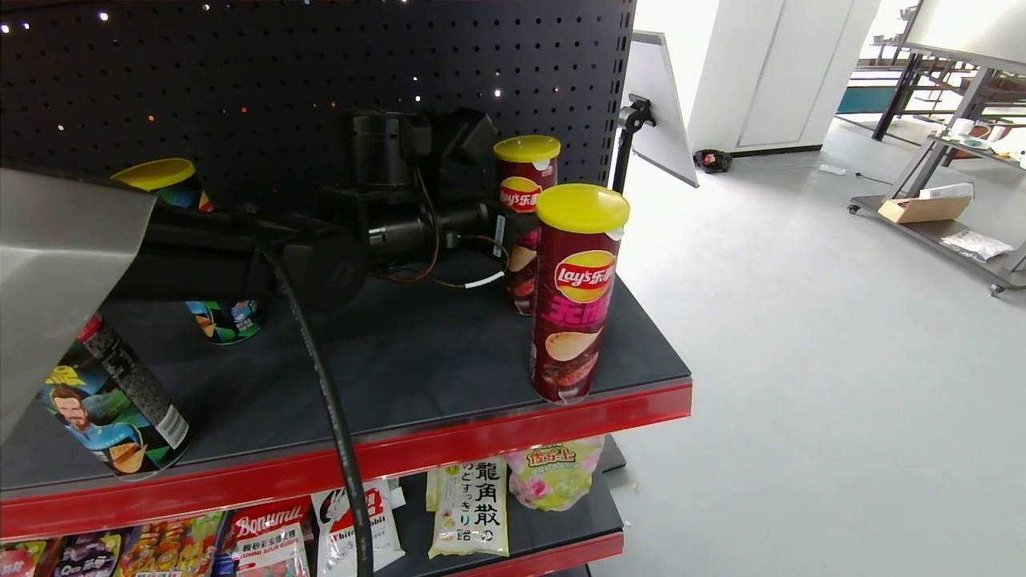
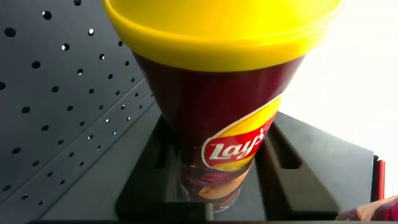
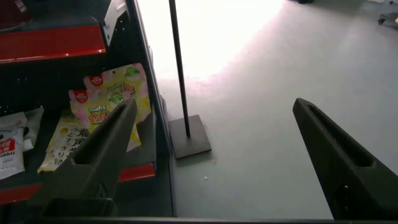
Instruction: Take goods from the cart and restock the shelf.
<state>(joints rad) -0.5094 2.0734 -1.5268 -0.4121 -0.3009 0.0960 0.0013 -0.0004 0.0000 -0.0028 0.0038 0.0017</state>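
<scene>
Two maroon chip cans with yellow lids stand at the right end of the top shelf (image 1: pixel 417 361). One can (image 1: pixel 573 296) is near the red front edge, the other (image 1: pixel 525 180) behind it by the pegboard. My left arm lies across the shelf, and my left gripper (image 1: pixel 513 228) is at the rear can's middle. In the left wrist view this rear can (image 2: pixel 224 106) stands upright between the black fingers (image 2: pixel 149 180), which are half open. My right gripper (image 3: pixel 217 155) hangs open and empty beside the lower shelf, over the floor.
Green-blue chip cans (image 1: pixel 112 401) (image 1: pixel 228 316) stand at the shelf's left. The black pegboard (image 1: pixel 240 72) backs the shelf. Snack bags (image 1: pixel 469 505) lie on the lower shelf. A pole stand (image 3: pixel 189 137) with a white board (image 1: pixel 657 104) stands right of the shelf; beyond is open floor.
</scene>
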